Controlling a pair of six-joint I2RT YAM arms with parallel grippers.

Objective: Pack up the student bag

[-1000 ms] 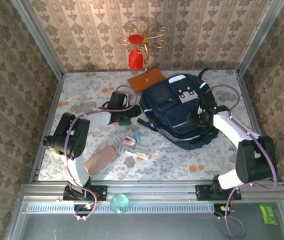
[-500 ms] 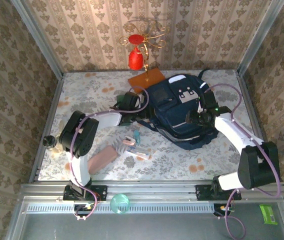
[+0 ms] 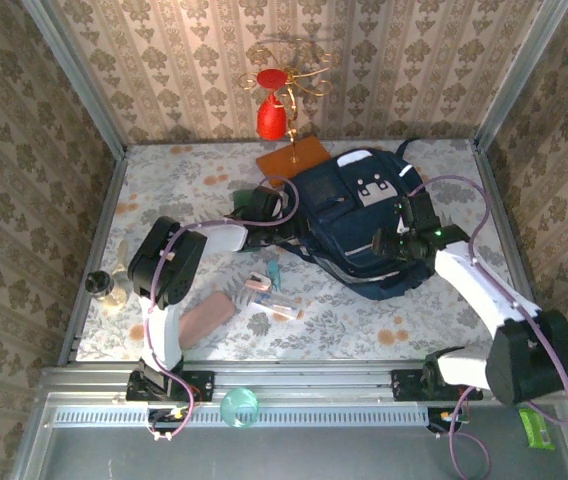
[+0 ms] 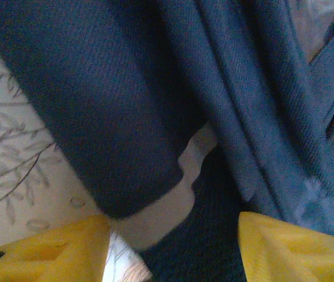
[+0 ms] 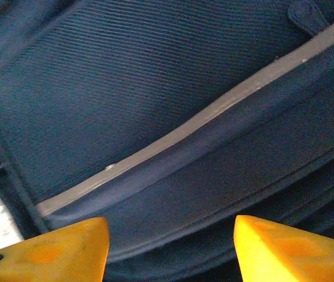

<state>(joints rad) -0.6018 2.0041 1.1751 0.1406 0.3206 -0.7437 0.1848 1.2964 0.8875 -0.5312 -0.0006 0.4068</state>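
The student bag [image 3: 349, 215], a big navy backpack with grey trim, lies flat on the right half of the table. My left gripper [image 3: 286, 215] is at the bag's left edge. In the left wrist view its yellow fingers [image 4: 49, 249] stand apart, and the left gripper [image 4: 173, 247] spans navy fabric [image 4: 114, 117] and a strip of bare table. My right gripper [image 3: 396, 243] sits over the bag's right side. In the right wrist view the right gripper [image 5: 170, 247] is open just above a navy panel with a grey stripe [image 5: 184, 132].
A pink case [image 3: 204, 318], a small pink item [image 3: 258, 283], a teal item [image 3: 274, 268] and a white box [image 3: 276, 306] lie in front of the bag. A brown board [image 3: 292, 158] with a gold stand and red ornament [image 3: 272, 115] stands behind it. A dark bottle [image 3: 99, 285] is at the left edge.
My left gripper has travelled right, from the open table to the bag's left edge. The right arm has shifted slightly over the bag. The bag has stayed put.
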